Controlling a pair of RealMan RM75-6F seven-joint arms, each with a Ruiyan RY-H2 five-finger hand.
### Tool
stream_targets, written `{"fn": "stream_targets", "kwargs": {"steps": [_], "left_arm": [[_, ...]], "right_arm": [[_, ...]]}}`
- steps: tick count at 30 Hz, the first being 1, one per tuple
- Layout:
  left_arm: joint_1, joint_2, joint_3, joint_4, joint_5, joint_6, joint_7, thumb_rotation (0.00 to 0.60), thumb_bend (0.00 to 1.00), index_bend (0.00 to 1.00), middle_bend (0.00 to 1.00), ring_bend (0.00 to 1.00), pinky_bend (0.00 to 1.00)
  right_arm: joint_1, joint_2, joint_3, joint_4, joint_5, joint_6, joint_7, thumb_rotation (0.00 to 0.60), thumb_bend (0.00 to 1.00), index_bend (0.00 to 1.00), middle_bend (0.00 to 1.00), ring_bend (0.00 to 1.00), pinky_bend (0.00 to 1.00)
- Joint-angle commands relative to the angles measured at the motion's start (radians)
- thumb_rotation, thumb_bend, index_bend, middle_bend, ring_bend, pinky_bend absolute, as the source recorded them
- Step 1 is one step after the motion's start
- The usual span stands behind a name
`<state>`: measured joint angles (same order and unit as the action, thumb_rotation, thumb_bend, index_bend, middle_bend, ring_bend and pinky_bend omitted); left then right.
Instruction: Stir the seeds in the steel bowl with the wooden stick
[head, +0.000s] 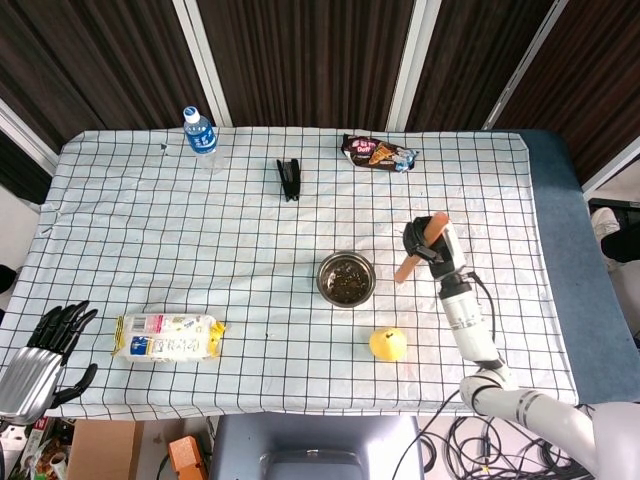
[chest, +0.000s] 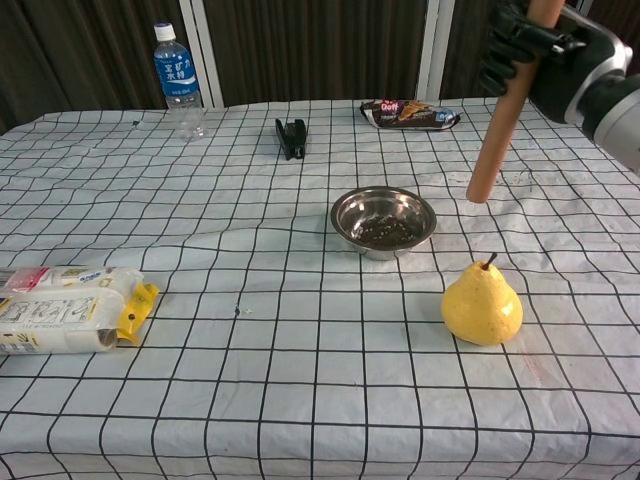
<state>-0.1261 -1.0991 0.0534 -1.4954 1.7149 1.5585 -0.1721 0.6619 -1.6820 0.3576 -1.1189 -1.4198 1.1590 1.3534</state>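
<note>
The steel bowl (head: 346, 279) (chest: 384, 220) with dark seeds inside stands near the middle of the checked cloth. My right hand (head: 428, 244) (chest: 548, 52) grips the upper part of the wooden stick (head: 412, 254) (chest: 498, 118). The stick hangs tilted in the air just right of the bowl, its lower end above the cloth and outside the rim. My left hand (head: 45, 350) rests open off the table's front left corner, seen only in the head view.
A yellow pear (head: 388, 344) (chest: 483, 304) lies in front of the stick's end. A white packet (head: 166, 337) (chest: 62, 309) sits front left. A water bottle (head: 200, 131), a black clip (head: 289, 178) and a snack wrapper (head: 379, 153) line the far side.
</note>
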Motion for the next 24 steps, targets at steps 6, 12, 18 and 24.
{"fn": "stream_targets", "kwargs": {"steps": [6,12,18,24], "left_arm": [[-0.002,0.003,-0.003,0.004,-0.008,-0.004,-0.015,0.600,0.39,0.00,0.00,0.00,0.00],[-0.005,0.004,-0.004,0.008,-0.011,-0.010,-0.023,0.600,0.39,0.00,0.00,0.00,0.00],[-0.005,0.007,-0.004,0.011,-0.014,-0.012,-0.031,0.600,0.40,0.00,0.00,0.00,0.00],[-0.003,0.009,-0.004,0.013,-0.013,-0.007,-0.038,0.600,0.40,0.00,0.00,0.00,0.00]], "right_arm": [[0.167,-0.139,0.033,-0.030,-0.044,0.025,-0.380,0.600,0.75,1.00,1.00,1.00,1.00],[0.222,-0.245,0.025,0.081,-0.015,-0.016,-0.392,0.600,0.76,1.00,1.00,1.00,1.00],[0.239,-0.318,0.006,0.202,-0.004,-0.034,-0.329,0.600,0.76,1.00,1.00,1.00,1.00],[0.242,-0.343,-0.017,0.274,-0.009,-0.045,-0.286,0.600,0.76,1.00,1.00,1.00,1.00]]}}
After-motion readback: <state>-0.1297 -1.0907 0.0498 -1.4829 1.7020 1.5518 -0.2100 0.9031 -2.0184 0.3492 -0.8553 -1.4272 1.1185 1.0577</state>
